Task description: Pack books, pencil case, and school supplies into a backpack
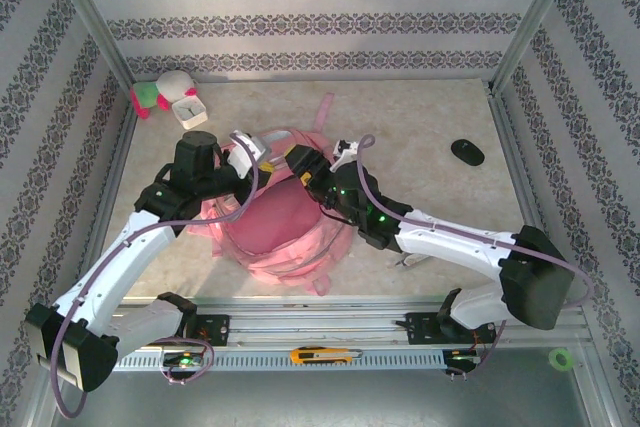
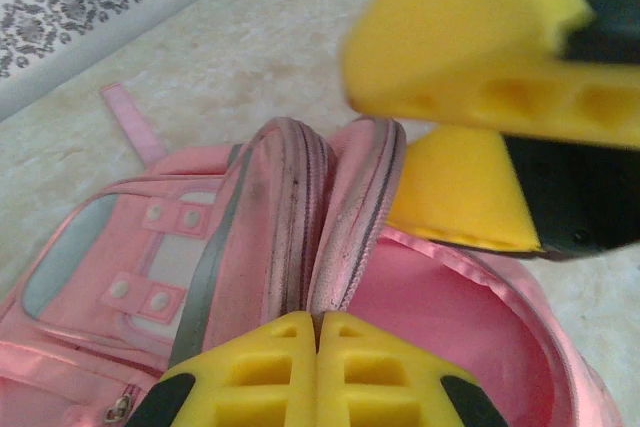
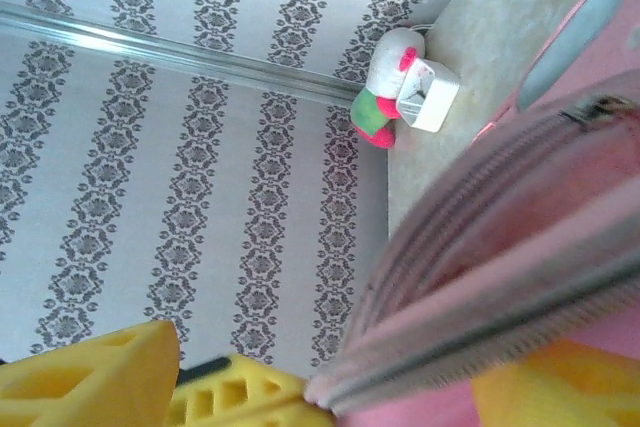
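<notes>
Backpack [image 1: 285, 222] lies pink and slumped at the middle of the worktop [image 1: 420, 112], its top zip rim raised. The left end effector [image 2: 318, 325] is clenched on that rim. The right end effector [image 3: 390, 392] stands released, fingers spread astride the same rim just beside it. Both arms reach in from the near corners over the bag's sides. Bare worktop lies behind and to the right, up to a black oval object [image 1: 467, 152] near the right wall. A white clock [image 1: 190, 109] and plush toy [image 1: 158, 95] sit in the far-left corner, close together.
</notes>
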